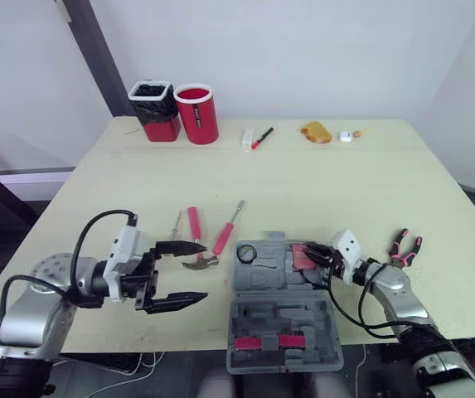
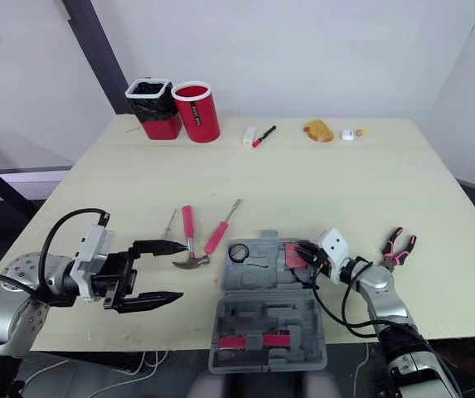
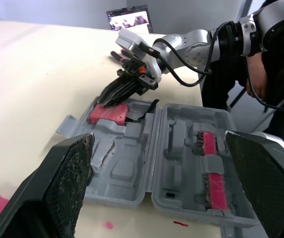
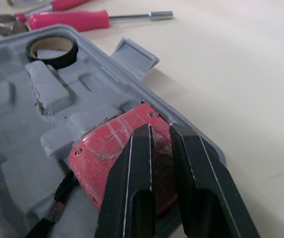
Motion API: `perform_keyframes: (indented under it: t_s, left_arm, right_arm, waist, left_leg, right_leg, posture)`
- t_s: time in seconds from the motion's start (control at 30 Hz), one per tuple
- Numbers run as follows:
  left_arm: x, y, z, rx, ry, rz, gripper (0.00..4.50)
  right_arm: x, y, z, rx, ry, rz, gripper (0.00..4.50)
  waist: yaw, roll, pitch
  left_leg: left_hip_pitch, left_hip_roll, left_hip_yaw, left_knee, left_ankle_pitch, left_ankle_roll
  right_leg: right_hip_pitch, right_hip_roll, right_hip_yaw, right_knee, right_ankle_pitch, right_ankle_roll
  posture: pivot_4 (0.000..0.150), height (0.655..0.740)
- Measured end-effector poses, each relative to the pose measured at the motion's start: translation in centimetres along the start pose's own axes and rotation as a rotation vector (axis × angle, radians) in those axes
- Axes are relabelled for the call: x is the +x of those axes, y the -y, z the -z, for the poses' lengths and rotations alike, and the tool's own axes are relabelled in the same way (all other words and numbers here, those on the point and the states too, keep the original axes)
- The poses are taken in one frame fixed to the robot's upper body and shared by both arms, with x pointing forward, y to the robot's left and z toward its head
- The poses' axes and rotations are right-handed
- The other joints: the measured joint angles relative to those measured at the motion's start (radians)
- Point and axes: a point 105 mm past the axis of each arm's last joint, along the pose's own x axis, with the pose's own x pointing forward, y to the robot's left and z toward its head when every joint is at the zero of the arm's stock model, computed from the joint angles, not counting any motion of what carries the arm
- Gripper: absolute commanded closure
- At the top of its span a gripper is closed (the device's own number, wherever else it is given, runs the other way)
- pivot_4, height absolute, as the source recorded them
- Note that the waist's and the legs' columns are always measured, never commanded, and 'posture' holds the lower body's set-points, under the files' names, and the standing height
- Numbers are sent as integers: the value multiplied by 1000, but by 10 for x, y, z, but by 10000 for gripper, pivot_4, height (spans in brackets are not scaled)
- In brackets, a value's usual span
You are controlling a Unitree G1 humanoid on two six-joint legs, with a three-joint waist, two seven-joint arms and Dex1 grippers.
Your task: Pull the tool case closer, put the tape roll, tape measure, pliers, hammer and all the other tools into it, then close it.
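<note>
The grey tool case (image 1: 270, 280) lies open at the table's front edge. A black tape roll (image 1: 246, 253) sits in its far left pocket. The red tape measure (image 4: 107, 148) lies in the far right pocket, and my right gripper (image 4: 160, 128) rests on it with the fingers almost together. My left gripper (image 1: 200, 271) hovers open just left of the case, its far fingertip close to the hammer (image 1: 197, 249). A pink screwdriver (image 1: 225, 236) and a small grey one (image 1: 176, 224) lie beside the hammer. The pliers (image 1: 404, 246) lie on the table, right of the case.
Two red bins (image 1: 197, 114), one lined in black (image 1: 156, 109), stand at the back left. A white block and a red marker (image 1: 256, 138), an orange object (image 1: 316, 132) and a small white item (image 1: 346, 136) lie along the back. Pink bits (image 1: 262, 342) sit in the case's near half.
</note>
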Motion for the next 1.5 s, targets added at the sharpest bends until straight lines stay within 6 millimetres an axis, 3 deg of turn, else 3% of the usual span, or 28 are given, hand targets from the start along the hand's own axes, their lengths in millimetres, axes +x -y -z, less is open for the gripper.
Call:
perform_keyframes:
  t_s: [0.07,0.23,0.4,0.47,0.57,0.8,0.97,1.03,1.07,1.13,1.17,1.23,1.5]
  left_arm:
    - [0,0,0,0,-1,-3,0]
    - [-1,-1,1,-7,12,-41,0]
    - [-7,-14,1,-43,101,-230,0]
    - [-12,-19,1,-61,137,-306,0]
    - [-16,-20,4,-83,146,-359,0]
    - [-46,-16,34,-166,131,-587,0]
    - [-56,-15,46,-183,96,-648,0]
    - [-63,-15,53,-198,79,-688,0]
    - [-66,-16,56,-204,75,-704,0]
    - [-73,-17,58,-207,71,-738,0]
    - [-78,-17,59,-209,70,-764,0]
    - [-89,-18,63,-216,66,-817,0]
    - [-102,-13,78,-249,42,-864,0]
  right_arm:
    - [1,-1,3,-28,-23,-5,39008]
    - [0,3,1,-46,1,36,39008]
    - [-20,6,-17,22,122,128,39008]
    - [-35,10,-35,6,186,162,39008]
    - [-56,18,-44,3,215,212,39008]
    - [-133,18,-3,132,122,400,39008]
    - [-164,10,16,196,93,449,39008]
    - [-178,2,27,231,75,460,28297]
    - [-181,0,30,239,72,463,25797]
    - [-186,-2,34,250,76,472,14404]
    - [-190,-2,36,256,78,484,11599]
    - [-199,0,37,256,81,509,412]
    - [-219,-1,42,266,69,565,412]
  waist:
    - [0,-4,-4]
    - [5,-7,-7]
    - [7,8,2]
    - [7,9,3]
    - [6,9,3]
    - [9,9,3]
    - [8,9,3]
    - [7,9,3]
    - [6,9,3]
    - [5,9,3]
    - [6,9,3]
    - [7,9,3]
    - [10,9,3]
  left_leg:
    - [7,1,0,-1,0,0]
    - [7,2,-4,-1,0,0]
    - [-2,-1,-7,-1,0,0]
    - [-6,-1,-9,-1,0,0]
    - [-10,0,-9,-1,0,0]
    - [-12,-1,-8,-1,0,0]
    - [-10,-1,-8,0,0,0]
    - [-11,-1,-8,0,0,0]
    - [-11,0,-8,0,0,0]
    - [-11,0,-8,0,0,0]
    - [-11,0,-8,0,0,0]
    - [-11,0,-8,0,0,0]
    - [-11,0,-8,0,0,0]
  right_leg:
    - [7,0,-1,-1,-2,-3]
    - [7,-1,-1,-1,-2,-3]
    - [-1,-2,0,0,-2,-3]
    - [-5,-1,-2,1,0,1]
    - [-8,-1,-3,1,0,1]
    - [-8,-1,-3,-2,-2,-3]
    - [-8,-1,-3,0,-2,-3]
    - [-8,-1,-3,-1,-2,-3]
    - [-8,-1,-2,-1,-2,-3]
    - [-8,-1,-2,-1,-2,-2]
    - [-8,-1,-2,-1,-2,-2]
    - [-8,-1,-2,-1,-2,-2]
    - [-8,-2,-2,-1,-2,-3]
  posture:
    - [1500,7371]
    - [1500,7371]
    - [1500,7371]
    - [1500,7371]
    - [1500,7371]
    - [1500,7371]
    - [1500,7371]
    - [1500,7371]
    - [1500,7371]
    - [1500,7371]
    - [1500,7371]
    - [1500,7371]
    - [1500,7371]
